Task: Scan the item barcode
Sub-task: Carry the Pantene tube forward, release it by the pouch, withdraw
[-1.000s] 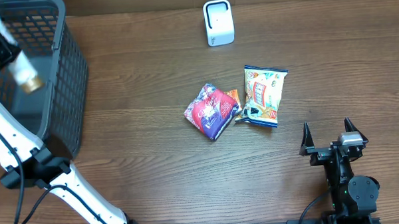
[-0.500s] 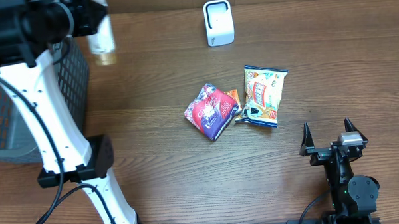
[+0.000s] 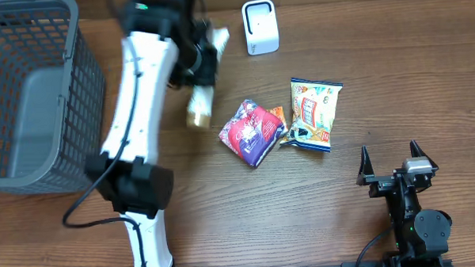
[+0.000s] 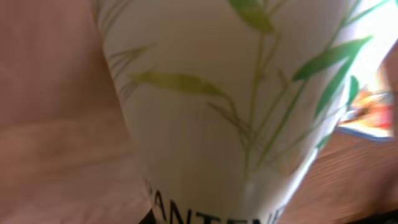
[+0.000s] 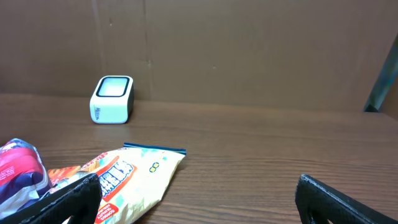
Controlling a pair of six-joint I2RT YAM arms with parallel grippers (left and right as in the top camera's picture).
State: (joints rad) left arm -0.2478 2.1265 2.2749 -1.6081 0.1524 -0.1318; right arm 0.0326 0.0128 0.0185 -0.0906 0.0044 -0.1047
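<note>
1. Far to the left of the scanner [image 3: 260, 26] stands a dark mesh basket [image 3: 84, 107], at the left edge of the wooden table [image 3: 401, 64] and well apart from the goods.
2. Between the basket and the scanner, the white left arm [image 3: 138, 113] reaches from the near edge up toward the scanner's row.
3. The left gripper [image 3: 203, 62] is just left of the scanner and clenched around a white bottle [image 3: 198, 99]. The bottle is tilted, its gold cap end pointing away from the scanner toward the near side. It is blurred from overhead, but it is held up clear of the table.
4. In the left wrist view the bottle [image 4: 236, 106] fills the frame — white, with green leaf sprigs and dark lettering at its lower edge. The fingers themselves are hidden there.
5. A red-and-purple snack pack [image 3: 252, 131] lies on the table on the near side of the scanner, just beside the bottle's cap end but apart from it.
6. A yellow snack bag [image 3: 314, 113] lies right of that pack, nearer than the scanner — their edges appear to meet.
7. Far right of the scanner, by the near edge, the right gripper [image 3: 389, 153] has its fingers [image 5: 68, 199] spread wide with nothing between them, well apart from the snack bag.
</note>
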